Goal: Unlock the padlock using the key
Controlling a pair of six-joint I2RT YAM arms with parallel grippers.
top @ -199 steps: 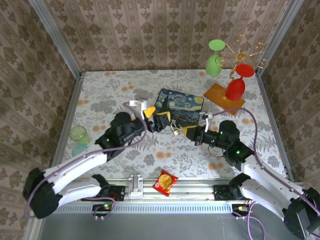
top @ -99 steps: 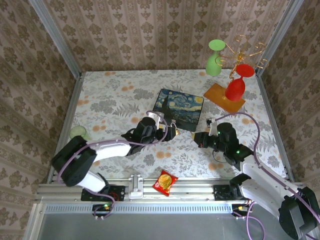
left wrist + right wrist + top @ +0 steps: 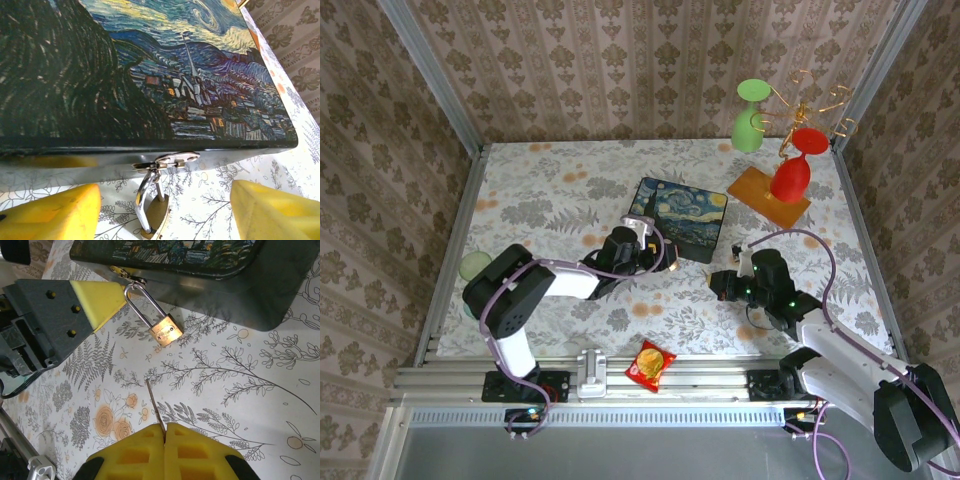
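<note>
The Starry Night box (image 3: 682,214) lies mid-table, and the brass padlock (image 3: 154,216) hangs by its silver shackle from the hasp (image 3: 167,161) on the box's front edge, resting on the tablecloth. My left gripper (image 3: 160,215) is open, its yellow fingers (image 3: 50,215) on either side of the padlock without touching it. In the right wrist view the padlock (image 3: 166,331) lies ahead, with the left finger (image 3: 100,297) beside its shackle. My right gripper (image 3: 164,432) is shut on the thin dark key (image 3: 155,405), whose tip points toward the padlock, a short way off.
A green glass (image 3: 750,118) and a red glass (image 3: 792,170) hang upside down on a gold rack on an orange board (image 3: 760,192) at the back right. A snack packet (image 3: 649,362) lies near the front rail. A green cup (image 3: 475,266) sits at the left.
Both arms have come down from a raised pose to the table. The left gripper has moved right up to the box's front, straddling the padlock. The right gripper has dropped lower, still holding the key.
</note>
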